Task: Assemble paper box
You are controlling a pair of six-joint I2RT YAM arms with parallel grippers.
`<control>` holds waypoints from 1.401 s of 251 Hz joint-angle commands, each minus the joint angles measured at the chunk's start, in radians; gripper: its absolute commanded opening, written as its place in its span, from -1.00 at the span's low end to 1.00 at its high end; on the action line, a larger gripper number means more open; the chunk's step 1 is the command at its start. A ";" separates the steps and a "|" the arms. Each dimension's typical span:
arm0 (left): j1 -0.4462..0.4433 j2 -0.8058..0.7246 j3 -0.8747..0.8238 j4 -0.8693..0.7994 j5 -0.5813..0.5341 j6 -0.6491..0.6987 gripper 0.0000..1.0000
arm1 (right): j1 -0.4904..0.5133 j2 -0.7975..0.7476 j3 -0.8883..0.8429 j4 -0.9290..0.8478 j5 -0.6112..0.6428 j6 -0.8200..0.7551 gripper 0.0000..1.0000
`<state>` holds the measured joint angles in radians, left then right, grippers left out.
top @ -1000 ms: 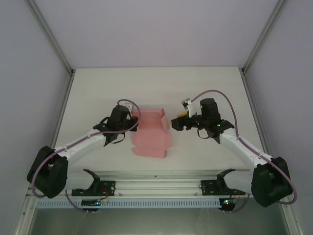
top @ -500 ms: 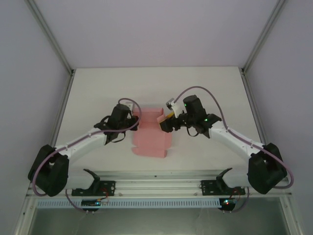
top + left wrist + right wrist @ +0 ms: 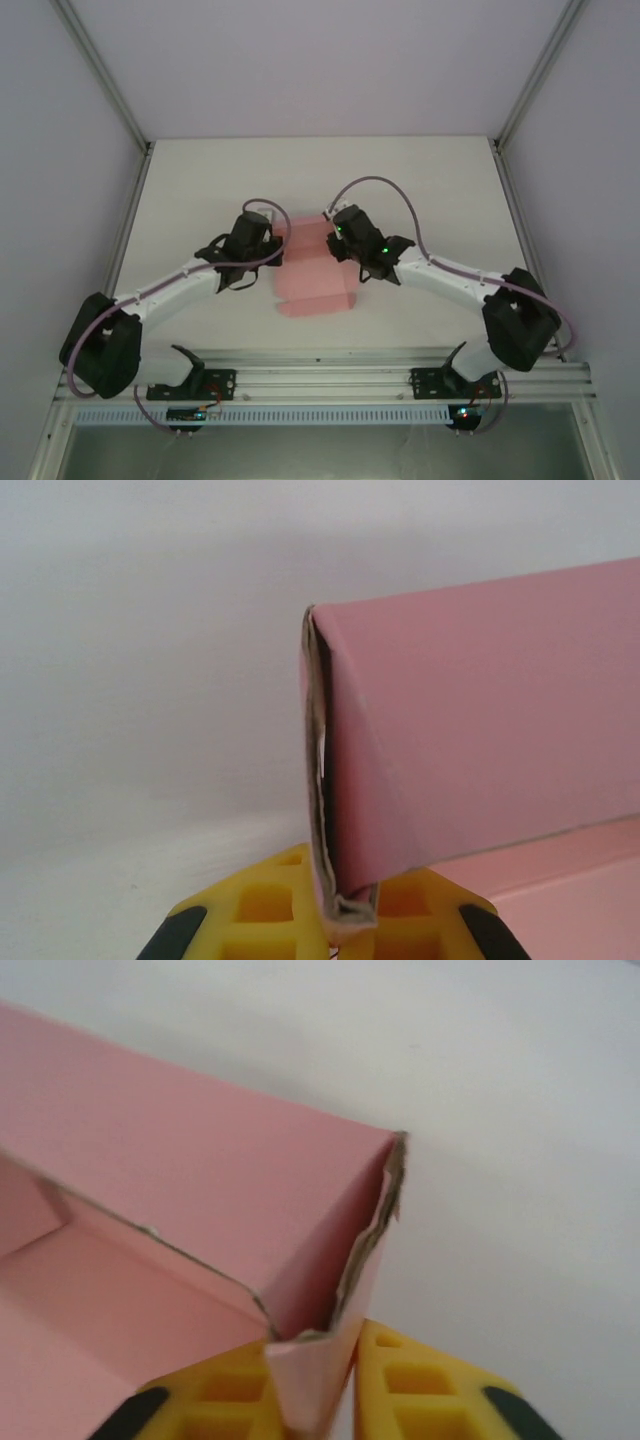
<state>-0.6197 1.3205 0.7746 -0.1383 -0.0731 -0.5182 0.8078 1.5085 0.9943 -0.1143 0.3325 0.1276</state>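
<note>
The pink paper box [image 3: 312, 282] lies mid-table, partly folded, with a flat panel toward the near edge and raised walls at the back. My left gripper [image 3: 272, 244] is at the box's left side, shut on a doubled wall. In the left wrist view that wall [image 3: 470, 730] stands upright and its frayed edge is pinched between the yellow fingers [image 3: 262, 910] of the gripper [image 3: 350, 925]. My right gripper [image 3: 330, 230] is at the back right corner. In the right wrist view the gripper [image 3: 335, 1395] is shut on the folded corner of the box [image 3: 200, 1180].
The white table [image 3: 420, 180] has open surface behind and to both sides of the box. Grey enclosure walls and slanted frame posts [image 3: 105, 80] border it. An aluminium rail [image 3: 320, 380] with the arm bases runs along the near edge.
My right arm swung left from beside the box to its back right corner and its jaws closed on the card there. The left arm and its grip stayed put.
</note>
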 commanded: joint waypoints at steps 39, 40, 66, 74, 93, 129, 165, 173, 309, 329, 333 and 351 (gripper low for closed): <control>-0.013 0.029 0.105 -0.186 -0.225 -0.189 -1.00 | -0.038 0.165 0.135 -0.198 0.431 0.172 -0.91; -0.012 0.029 0.106 -0.191 -0.228 -0.192 -1.00 | -0.039 0.167 0.136 -0.199 0.434 0.172 -0.91; 0.024 0.047 0.135 -0.334 -0.306 -0.272 -1.00 | -0.081 0.198 0.156 -0.255 0.505 0.176 -0.98; 0.041 0.049 0.136 -0.369 -0.319 -0.294 -1.00 | -0.092 0.204 0.157 -0.269 0.546 0.170 -0.99; 0.079 0.042 0.126 -0.429 -0.347 -0.341 -1.00 | -0.127 0.215 0.179 -0.369 0.643 0.199 -0.99; 0.112 0.047 0.116 -0.558 -0.436 -0.398 -1.00 | -0.189 0.232 0.215 -0.521 0.810 0.252 -1.00; 0.134 0.051 0.111 -0.537 -0.384 -0.366 -1.00 | -0.208 0.264 0.266 -0.653 0.925 0.342 -1.00; 0.133 0.048 0.109 -0.509 -0.351 -0.346 -1.00 | -0.204 0.270 0.280 -0.680 0.920 0.384 -1.00; 0.036 0.169 0.217 -0.211 -0.078 -0.191 -1.00 | -0.081 0.042 -0.040 0.223 -0.081 0.017 0.37; 0.035 0.172 0.224 -0.210 -0.084 -0.170 -1.00 | -0.089 -0.048 -0.107 0.259 -0.226 0.024 0.66; 0.035 0.171 0.224 -0.211 -0.087 -0.167 -1.00 | -0.090 -0.066 -0.122 0.270 -0.239 0.033 0.73; 0.040 0.165 0.224 -0.206 -0.085 -0.148 -1.00 | -0.102 -0.148 -0.187 0.312 -0.319 0.061 0.99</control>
<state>-0.5900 1.4940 0.9569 -0.3378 -0.1318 -0.7074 0.7174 1.4929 0.8825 0.0807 0.2256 0.1852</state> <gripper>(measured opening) 0.055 0.933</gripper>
